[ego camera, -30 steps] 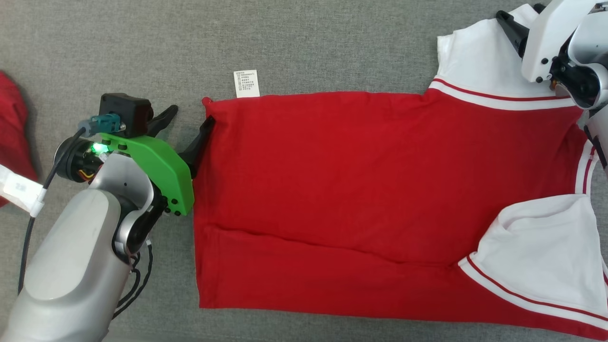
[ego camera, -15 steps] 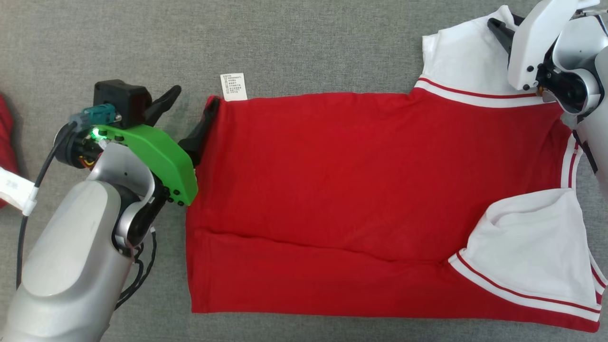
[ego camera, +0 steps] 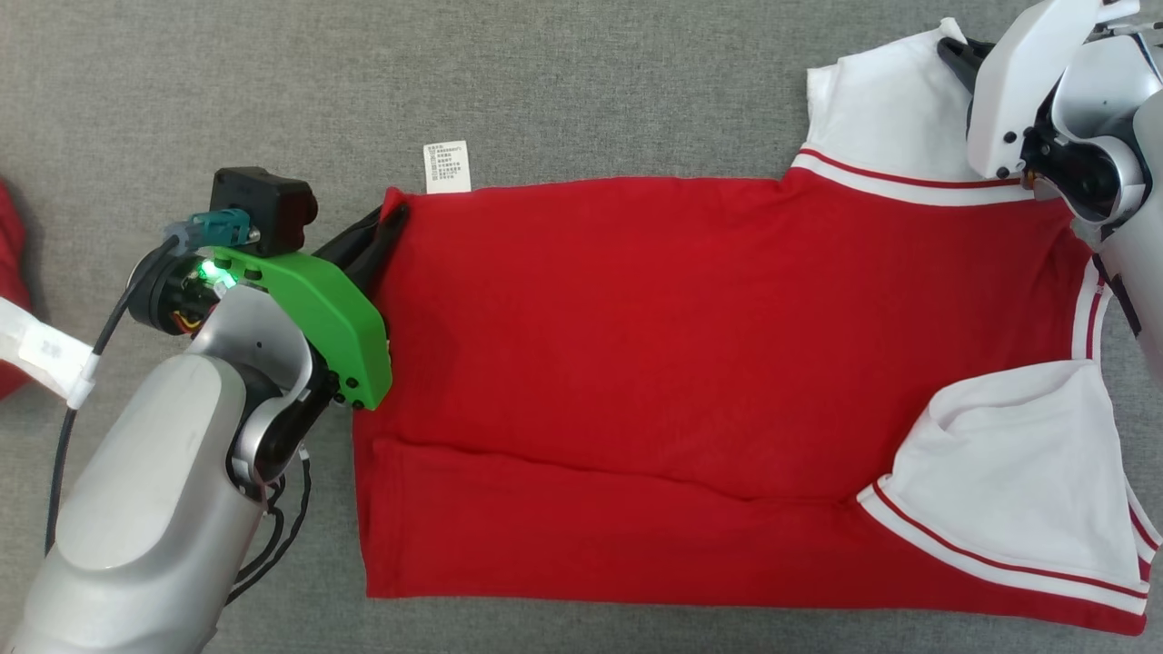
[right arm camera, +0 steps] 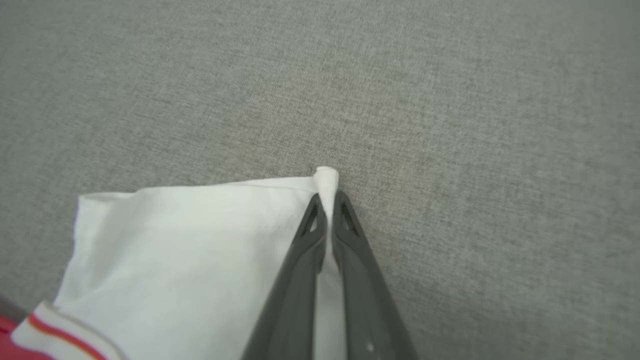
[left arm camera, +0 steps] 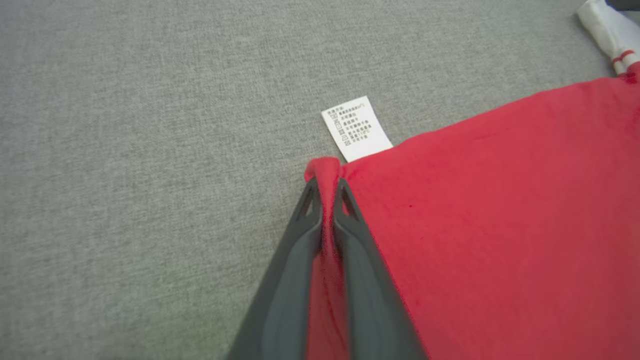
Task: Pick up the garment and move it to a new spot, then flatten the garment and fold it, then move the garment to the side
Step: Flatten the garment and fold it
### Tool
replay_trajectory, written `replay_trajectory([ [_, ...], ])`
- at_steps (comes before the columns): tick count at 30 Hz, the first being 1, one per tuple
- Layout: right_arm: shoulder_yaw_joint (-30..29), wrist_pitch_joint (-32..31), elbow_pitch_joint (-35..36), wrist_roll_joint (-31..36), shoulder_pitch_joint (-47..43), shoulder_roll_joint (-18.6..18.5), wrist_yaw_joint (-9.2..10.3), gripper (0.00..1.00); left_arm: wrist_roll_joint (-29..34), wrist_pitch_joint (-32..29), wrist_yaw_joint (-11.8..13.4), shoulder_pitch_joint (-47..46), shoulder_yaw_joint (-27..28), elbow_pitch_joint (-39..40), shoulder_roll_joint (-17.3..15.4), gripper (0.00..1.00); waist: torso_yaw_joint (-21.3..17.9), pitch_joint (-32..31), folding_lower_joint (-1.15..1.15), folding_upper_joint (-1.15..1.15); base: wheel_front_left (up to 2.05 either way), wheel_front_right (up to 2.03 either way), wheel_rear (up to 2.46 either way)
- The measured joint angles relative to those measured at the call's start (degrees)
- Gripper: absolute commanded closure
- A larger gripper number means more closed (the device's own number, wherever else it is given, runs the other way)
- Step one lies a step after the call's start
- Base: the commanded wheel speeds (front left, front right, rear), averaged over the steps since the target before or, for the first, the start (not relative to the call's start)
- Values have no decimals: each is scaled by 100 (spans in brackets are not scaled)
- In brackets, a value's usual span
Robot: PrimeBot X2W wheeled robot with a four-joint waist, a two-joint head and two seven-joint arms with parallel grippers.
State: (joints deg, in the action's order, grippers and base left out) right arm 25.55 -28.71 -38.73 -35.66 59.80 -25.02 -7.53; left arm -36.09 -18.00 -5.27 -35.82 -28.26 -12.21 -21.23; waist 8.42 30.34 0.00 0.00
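Grey fabric surface [ego camera: 591, 82] carries the red shirt [ego camera: 681, 363], spread flat across it. At its far right end the right gripper [right arm camera: 327, 202] clamps the white sleeve [right arm camera: 200, 240] by its corner. The left gripper [left arm camera: 326, 190] pinches the hem corner, just beside the label [left arm camera: 356, 128].

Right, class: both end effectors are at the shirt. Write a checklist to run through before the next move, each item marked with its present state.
1. Left end effector shut on the shirt at its red corner: ok.
2. Right end effector shut on the white sleeve corner: ok.
3. Label outside the left grip: ok.
4. Both cloth layers caught in each grip: cannot tell.
5. Shirt body flat: not ok, a ridge runs across its near part.
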Motion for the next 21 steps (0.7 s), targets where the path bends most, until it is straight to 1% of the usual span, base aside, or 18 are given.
replay_trajectory([
  [7,97,281,1,-16,-103,-75,0,100,-25,153,42,23,46,-81,1,100,29,-164,0,0,0,0,0],
  [14,142,869,-2,-31,-207,-200,0,100,-99,178,70,115,124,-250,-109,100,-43,-409,0,0,0,0,0],
  [21,245,1377,-45,-32,-325,-245,0,100,-220,179,93,263,181,-465,-208,100,-193,-693,0,0,0,0,0],
])
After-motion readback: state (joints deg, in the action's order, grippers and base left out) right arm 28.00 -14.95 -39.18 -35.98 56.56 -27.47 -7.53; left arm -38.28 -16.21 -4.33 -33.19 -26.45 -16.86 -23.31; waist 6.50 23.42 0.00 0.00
